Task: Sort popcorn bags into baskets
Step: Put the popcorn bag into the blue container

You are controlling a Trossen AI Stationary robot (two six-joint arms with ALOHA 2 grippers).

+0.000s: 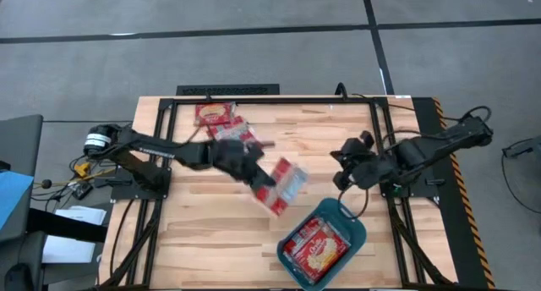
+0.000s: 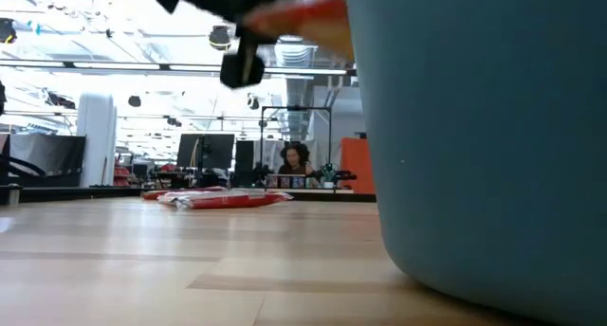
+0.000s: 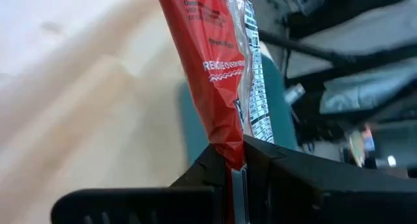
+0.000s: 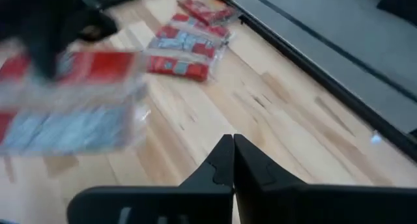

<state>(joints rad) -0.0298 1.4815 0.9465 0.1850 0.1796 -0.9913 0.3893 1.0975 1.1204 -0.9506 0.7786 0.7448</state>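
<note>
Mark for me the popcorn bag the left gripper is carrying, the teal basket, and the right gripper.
carried popcorn bag [image 1: 286, 185], high view, middle of its wrapper.
teal basket [image 1: 356, 227], high view, bare rim at its right corner.
right gripper [image 4: 232, 160], right wrist view, where its shut fingertips meet.

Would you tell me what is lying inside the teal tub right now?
The teal tub holds red popcorn bags lying flat; at least two overlap. Anything beneath them is covered, so the exact count cannot be told.
</note>
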